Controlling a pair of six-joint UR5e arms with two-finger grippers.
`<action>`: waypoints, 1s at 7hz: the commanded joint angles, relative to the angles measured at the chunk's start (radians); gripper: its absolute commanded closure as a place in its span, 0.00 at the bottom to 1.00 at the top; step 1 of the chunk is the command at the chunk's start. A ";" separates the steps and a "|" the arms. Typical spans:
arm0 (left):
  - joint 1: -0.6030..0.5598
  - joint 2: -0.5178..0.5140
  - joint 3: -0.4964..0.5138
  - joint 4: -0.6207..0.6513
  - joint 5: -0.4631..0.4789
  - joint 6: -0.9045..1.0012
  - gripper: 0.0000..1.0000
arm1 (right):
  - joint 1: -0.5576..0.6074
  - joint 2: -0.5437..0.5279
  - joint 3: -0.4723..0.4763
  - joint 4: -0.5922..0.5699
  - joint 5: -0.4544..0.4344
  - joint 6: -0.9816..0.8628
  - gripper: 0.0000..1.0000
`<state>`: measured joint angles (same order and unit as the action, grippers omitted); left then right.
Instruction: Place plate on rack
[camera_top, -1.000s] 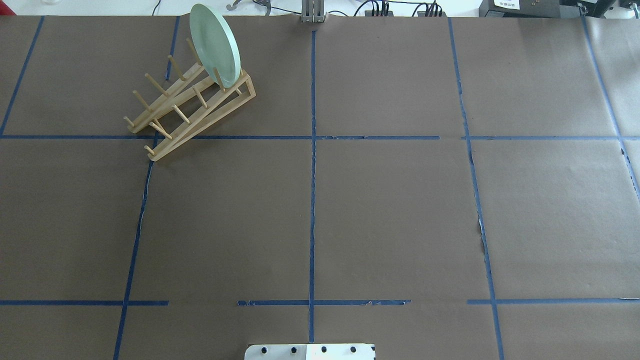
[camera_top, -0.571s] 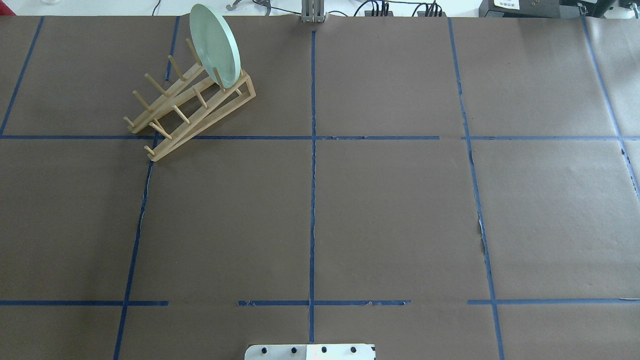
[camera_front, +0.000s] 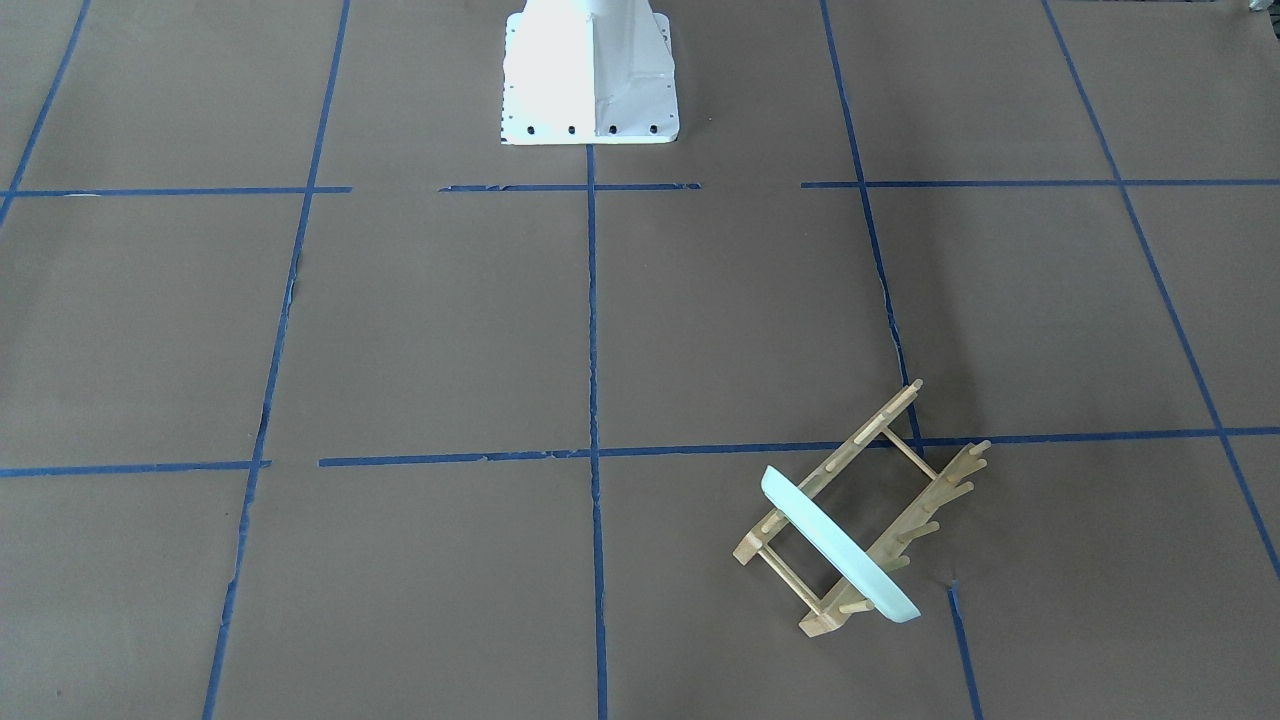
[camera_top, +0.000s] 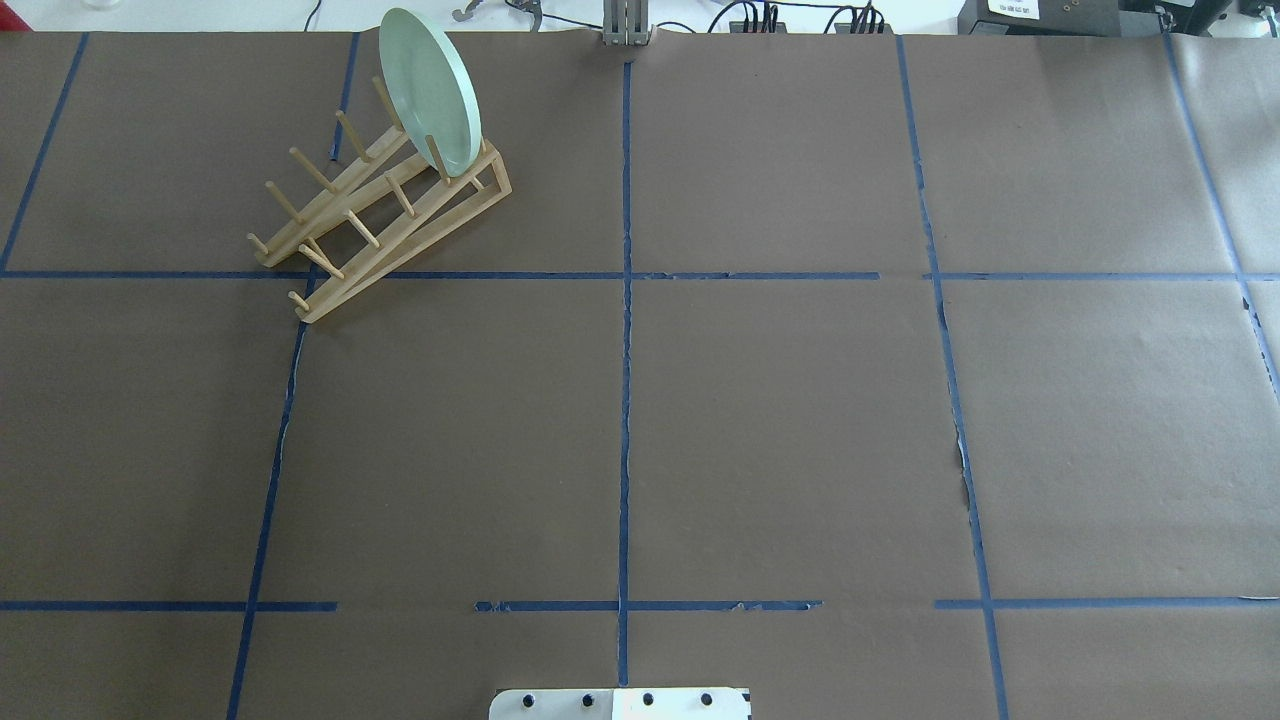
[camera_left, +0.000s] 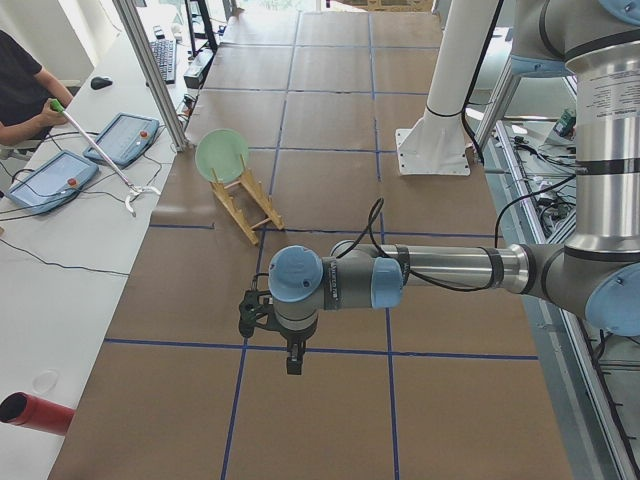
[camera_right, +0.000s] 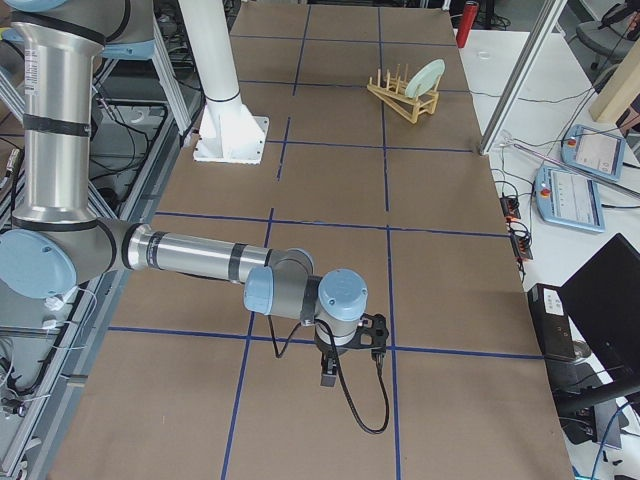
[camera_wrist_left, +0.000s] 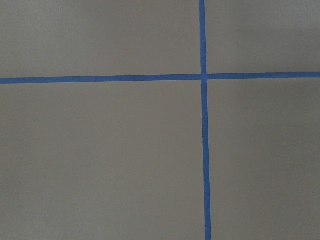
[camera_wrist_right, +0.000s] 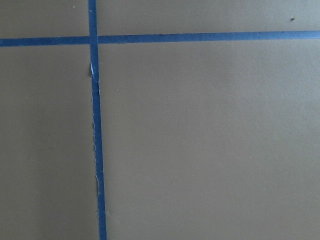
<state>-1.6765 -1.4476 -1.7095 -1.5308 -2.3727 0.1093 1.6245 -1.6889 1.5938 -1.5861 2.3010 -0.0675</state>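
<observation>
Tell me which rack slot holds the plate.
The end slot farthest from the robot: the plate stands on edge there; the rack is otherwise empty.

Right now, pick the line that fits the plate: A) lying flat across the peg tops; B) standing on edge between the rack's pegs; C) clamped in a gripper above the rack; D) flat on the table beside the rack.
B: the plate stands on edge between pegs at the end of the rack farthest from the robot.
</observation>
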 joint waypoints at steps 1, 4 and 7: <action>0.000 0.003 0.007 -0.005 -0.002 -0.002 0.00 | 0.000 0.000 0.000 0.000 0.000 0.000 0.00; 0.001 -0.010 0.010 0.003 0.009 0.000 0.00 | 0.000 0.000 0.000 0.000 0.000 0.000 0.00; 0.000 -0.010 0.008 0.006 0.007 0.004 0.00 | 0.000 0.000 0.000 0.000 0.000 0.000 0.00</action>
<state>-1.6765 -1.4580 -1.7011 -1.5253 -2.3652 0.1101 1.6245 -1.6889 1.5943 -1.5861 2.3010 -0.0675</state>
